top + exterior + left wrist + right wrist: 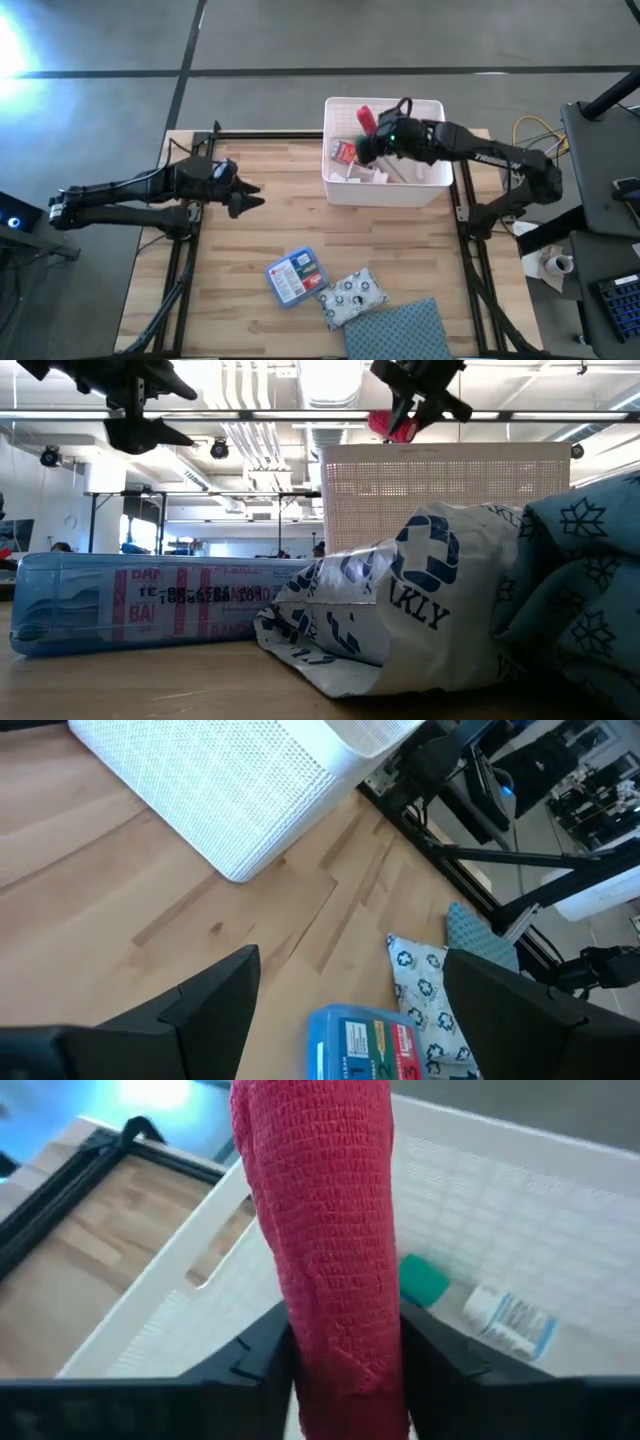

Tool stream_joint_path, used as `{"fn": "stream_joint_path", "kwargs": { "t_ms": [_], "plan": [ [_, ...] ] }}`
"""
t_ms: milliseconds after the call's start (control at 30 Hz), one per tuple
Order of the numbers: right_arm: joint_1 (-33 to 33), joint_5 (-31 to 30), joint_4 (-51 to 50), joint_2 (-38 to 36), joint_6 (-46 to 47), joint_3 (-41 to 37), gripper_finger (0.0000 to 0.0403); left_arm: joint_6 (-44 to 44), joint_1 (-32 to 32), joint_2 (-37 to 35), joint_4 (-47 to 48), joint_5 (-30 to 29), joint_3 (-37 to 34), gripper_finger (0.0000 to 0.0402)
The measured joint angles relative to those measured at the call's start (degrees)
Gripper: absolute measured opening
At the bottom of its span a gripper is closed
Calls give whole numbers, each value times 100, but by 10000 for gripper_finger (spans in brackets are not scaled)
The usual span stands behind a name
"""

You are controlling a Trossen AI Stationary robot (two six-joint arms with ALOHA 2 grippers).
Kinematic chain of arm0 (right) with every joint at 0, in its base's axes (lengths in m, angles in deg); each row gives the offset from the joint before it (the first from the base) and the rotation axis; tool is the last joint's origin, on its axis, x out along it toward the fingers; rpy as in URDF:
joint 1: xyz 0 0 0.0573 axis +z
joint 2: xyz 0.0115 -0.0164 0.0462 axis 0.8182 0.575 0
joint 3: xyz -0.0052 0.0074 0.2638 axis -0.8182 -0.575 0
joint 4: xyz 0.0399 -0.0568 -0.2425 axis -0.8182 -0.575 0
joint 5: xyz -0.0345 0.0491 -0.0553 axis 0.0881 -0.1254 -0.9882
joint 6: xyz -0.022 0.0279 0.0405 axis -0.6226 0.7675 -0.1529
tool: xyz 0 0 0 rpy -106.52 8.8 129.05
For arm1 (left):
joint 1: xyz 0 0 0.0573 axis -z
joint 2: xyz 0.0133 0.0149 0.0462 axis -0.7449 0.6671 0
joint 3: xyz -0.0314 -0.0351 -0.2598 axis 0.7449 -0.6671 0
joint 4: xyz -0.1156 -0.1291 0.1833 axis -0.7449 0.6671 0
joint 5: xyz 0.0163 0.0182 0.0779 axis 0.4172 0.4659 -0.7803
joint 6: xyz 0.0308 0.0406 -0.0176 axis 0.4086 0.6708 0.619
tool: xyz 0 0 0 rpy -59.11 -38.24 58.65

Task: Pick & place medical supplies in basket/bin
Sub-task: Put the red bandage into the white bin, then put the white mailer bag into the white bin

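My right gripper [370, 140] hangs over the white bin [385, 197] at the table's far side, shut on a red bandage roll [325, 1230]. In the low view the roll [393, 425] shows above the bin's perforated wall [440, 490]. Inside the bin lie a green-capped tube [422, 1280], a white pill bottle [508, 1320] and a red pack [344, 152]. A blue-and-red flat packet [296, 277] and a white patterned pouch [352, 296] lie flat on the near table. My left gripper [250, 195] waits open above the left table, touching nothing. My right gripper pinches the red roll's lower end [340, 1370] between its two fingers [265, 1365], one on each side. The roll sticks out lengthwise past the fingertips, along the fingers. It is lifted clear, above the bin's inside.
A blue-grey dotted cloth [395, 335] lies at the near edge beside the pouch. Black frame rails [465, 215] run along the table's left, right and far sides. Bare wood lies between the bin and the near items.
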Motion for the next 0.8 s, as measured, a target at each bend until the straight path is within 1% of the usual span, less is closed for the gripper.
{"fn": "stream_joint_path", "kwargs": {
  "t_ms": [67,200,267,367,433,500,600,667,733,800],
  "plan": [
    [-209,304,6,32,-83,2,166,0,0,73,-1,0,81,293],
    [-271,273,-1,30,-451,-4,223,0,0,171,0,0,230,293],
    [-185,274,5,-14,-670,-2,246,0,0,184,-9,0,273,293],
    [113,328,14,-78,-1159,-2,273,0,0,184,5,4,290,293],
    [489,330,4,-172,-1527,0,286,0,2,182,60,14,288,293],
    [919,334,-1,-269,-1706,20,293,-2,4,182,268,24,280,293],
    [1584,355,-15,-316,-1648,22,297,0,4,234,558,50,280,293],
    [1983,352,-57,-316,-1525,22,296,-2,2,282,611,183,245,293],
    [2322,349,-62,-299,-982,22,293,2,2,360,612,361,214,293],
    [2569,424,-107,-228,-127,22,290,59,2,492,605,464,206,293]
  ]
}}
